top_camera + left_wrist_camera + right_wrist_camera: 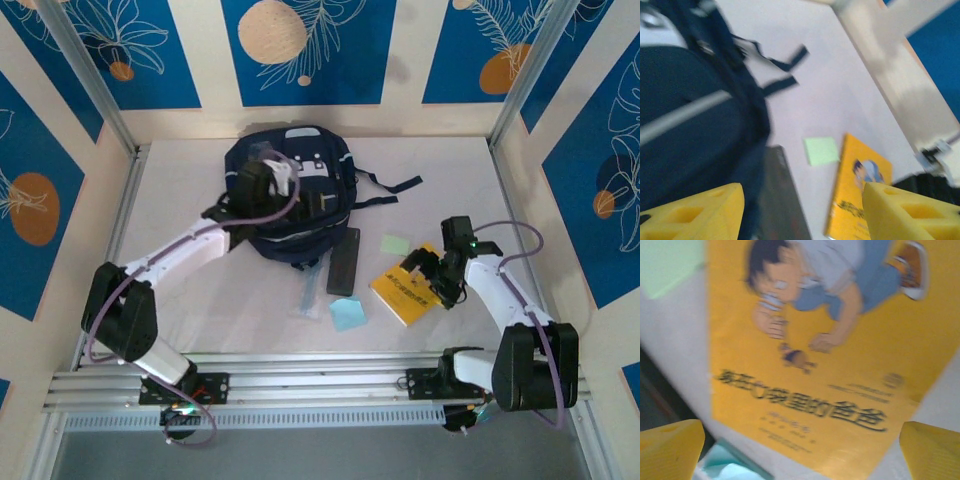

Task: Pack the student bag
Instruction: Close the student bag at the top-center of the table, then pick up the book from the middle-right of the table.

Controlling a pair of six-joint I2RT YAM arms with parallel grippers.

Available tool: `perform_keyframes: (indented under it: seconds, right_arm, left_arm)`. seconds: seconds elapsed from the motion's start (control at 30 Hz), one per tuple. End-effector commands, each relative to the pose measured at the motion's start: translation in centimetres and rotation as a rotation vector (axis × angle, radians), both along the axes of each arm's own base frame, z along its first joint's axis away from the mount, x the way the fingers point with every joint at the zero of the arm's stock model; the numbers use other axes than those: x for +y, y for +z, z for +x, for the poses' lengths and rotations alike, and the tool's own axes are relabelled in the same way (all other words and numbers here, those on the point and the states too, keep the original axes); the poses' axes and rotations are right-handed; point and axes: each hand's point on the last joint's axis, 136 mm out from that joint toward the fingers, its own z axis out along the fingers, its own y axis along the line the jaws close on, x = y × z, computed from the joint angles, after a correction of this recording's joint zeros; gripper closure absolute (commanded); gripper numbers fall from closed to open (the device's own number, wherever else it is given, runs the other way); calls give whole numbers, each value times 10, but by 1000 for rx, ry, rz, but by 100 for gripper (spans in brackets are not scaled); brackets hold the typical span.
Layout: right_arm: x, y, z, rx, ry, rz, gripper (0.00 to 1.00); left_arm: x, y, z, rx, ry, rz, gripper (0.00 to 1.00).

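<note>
The student bag (300,215) is dark navy and lies at the back middle of the table. It shows again at the left of the left wrist view (685,130). My left gripper (280,172) hovers over the bag's top. Its yellow fingertips (700,210) stand wide apart, open, with nothing between them. My right gripper (425,280) hangs just above a yellow book (400,292) at the front right. It is open, with its fingertips (670,450) spread over the book's cover (815,365) and not touching it.
A flat black case (343,262) lies just right of the bag's lower edge. A green note (395,244) sits behind the book and a light blue note (348,314) in front of the case. A clear slim item (310,295) lies beside them. Cage posts and walls ring the table.
</note>
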Motion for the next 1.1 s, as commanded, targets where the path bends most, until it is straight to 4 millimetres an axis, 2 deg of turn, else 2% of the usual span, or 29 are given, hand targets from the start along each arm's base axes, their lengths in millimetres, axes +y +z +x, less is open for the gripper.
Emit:
perform_keyframes:
  seconds: [0.0, 0.13, 0.23, 0.33, 0.5, 0.63, 0.77, 0.93, 1.07]
  right_arm:
    - [-3, -11, -9, 28, -42, 12, 0]
    - [-4, -20, -8, 28, -39, 11, 0]
    - [-3, -23, -3, -7, -50, 34, 1]
    - [-2, -26, 0, -36, -67, 51, 2]
    - [0, -21, 7, -114, -78, 98, 5]
    - [5, -5, 18, -203, -80, 155, 10]
    - [10, 8, 28, -255, -61, 212, 14]
    - [14, 11, 37, -281, -63, 287, 18]
    - [19, 21, 44, -327, -57, 332, 32]
  left_arm:
    - [-42, 3, -17, -28, -72, -70, 40]
    - [-95, -22, -32, 20, -172, -65, 46]
    - [-119, -51, -31, 75, -163, -38, 55]
    - [-133, -83, -32, 146, -154, -10, 61]
    - [-137, -125, -42, 207, -189, 128, 62]
    - [-145, -151, -54, 253, -241, 189, 62]
    - [-157, -167, -64, 290, -291, 220, 60]
    - [-164, -178, -69, 330, -322, 230, 59]
    - [-164, -183, -72, 345, -329, 233, 59]
